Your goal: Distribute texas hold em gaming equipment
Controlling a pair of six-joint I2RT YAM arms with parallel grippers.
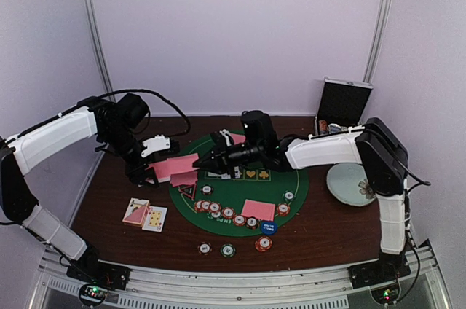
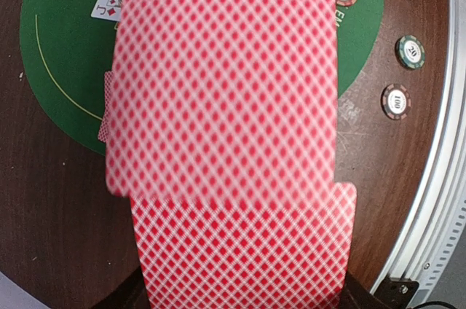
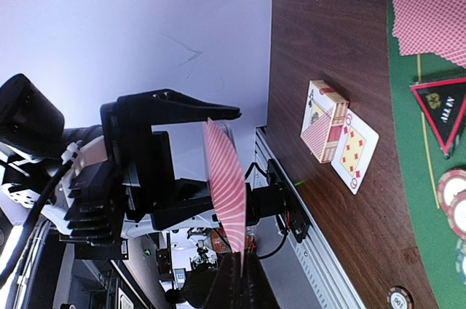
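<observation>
Your left claw (image 1: 151, 170) pinches red-backed cards (image 2: 226, 105) above the worktop's (image 1: 328, 229) left half, your right claw (image 1: 207, 160), its grip closed on them, points at them from the centre, and chips (image 1: 228, 213), the disc (image 1: 268, 227) and two face-up cards (image 1: 154, 218) lie toward the front edge.

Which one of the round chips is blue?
The blue disc at the green mat's near edge, beside a face-down pink card. The other chips are striped red, green or dark.

3 chips (image 1: 228, 251) lie before the mat (image 1: 295, 176), the plate (image 1: 352, 184) right of it.
</observation>
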